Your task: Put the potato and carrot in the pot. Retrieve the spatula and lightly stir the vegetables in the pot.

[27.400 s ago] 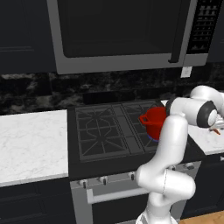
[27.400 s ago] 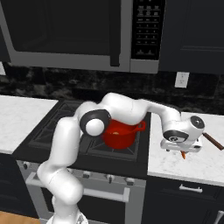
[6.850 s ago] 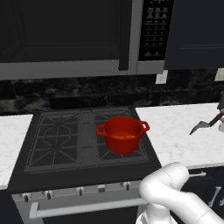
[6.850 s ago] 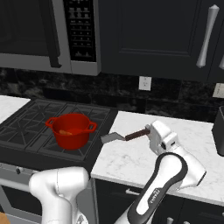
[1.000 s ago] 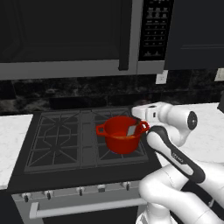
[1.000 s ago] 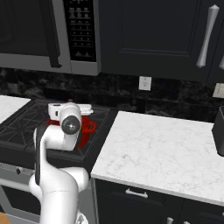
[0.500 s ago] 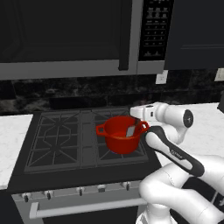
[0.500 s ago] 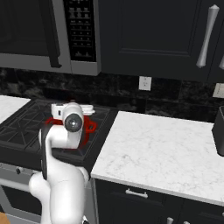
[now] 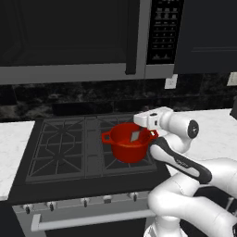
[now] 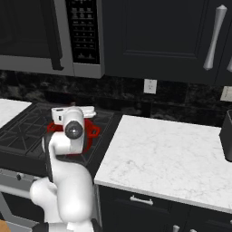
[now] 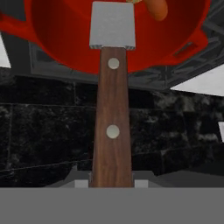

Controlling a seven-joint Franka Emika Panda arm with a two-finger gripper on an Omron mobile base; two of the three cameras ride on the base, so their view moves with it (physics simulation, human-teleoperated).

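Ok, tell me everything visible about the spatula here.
The spatula has a brown, wood-look handle with two pale rivets and a flat, squared light-grey metal blade. The gripper holds the handle's end. The blade reaches inside the red pot on the stove, near the carrot.

Looking forward and down from behind, left and right, both sharing the stove (image 9: 69, 152) and red pot (image 9: 129, 144). Riding close on the hand, staring along the spatula (image 11: 112, 109) into that pot.
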